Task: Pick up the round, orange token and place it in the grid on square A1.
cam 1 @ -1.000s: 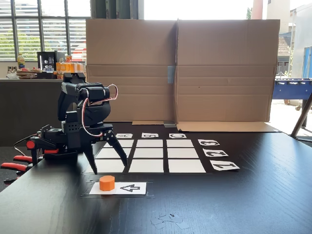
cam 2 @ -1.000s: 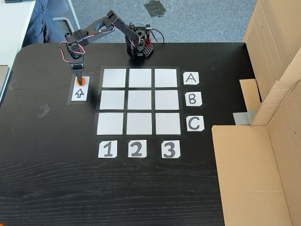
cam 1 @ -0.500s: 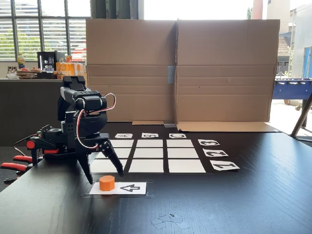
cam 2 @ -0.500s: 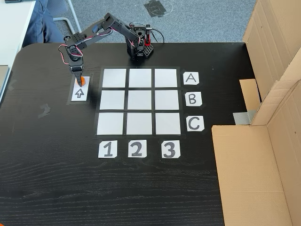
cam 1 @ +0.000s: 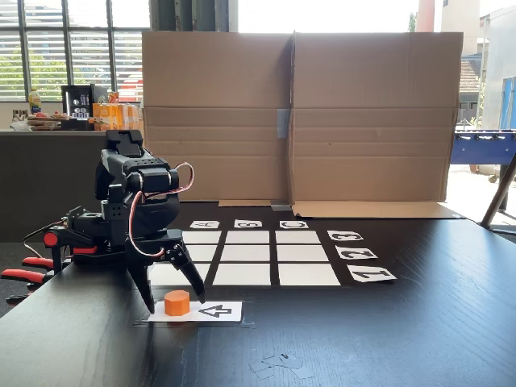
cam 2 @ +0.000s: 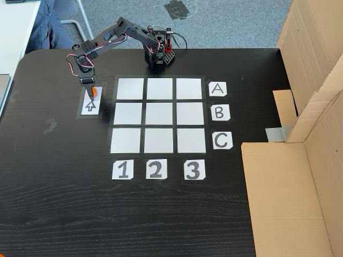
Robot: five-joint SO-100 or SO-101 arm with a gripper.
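Observation:
The orange token (cam 1: 176,302) stands on the end of a white arrow card (cam 1: 211,310), left of the grid (cam 2: 158,115) in the top-down fixed view. My gripper (cam 1: 175,304) is open and lowered over the token, one black finger on each side of it and the tips near the card. From above, the gripper (cam 2: 90,95) covers most of the token (cam 2: 95,92). Square A1 (cam 2: 130,89) is the grid's top-left cell there. In the low fixed view, square A1 (cam 1: 165,276) is the near-left cell, just behind the gripper, with nothing on it.
Letter cards A-C (cam 2: 217,113) and number cards 1-3 (cam 2: 155,169) edge the grid. A tall cardboard wall (cam 1: 294,117) stands behind the table. The arm base (cam 2: 158,53) sits at the table edge, with red clamps (cam 1: 24,270) beside it.
The gripper came down almost straight over the arrow card, and its open fingers now straddle the token. The token has not moved.

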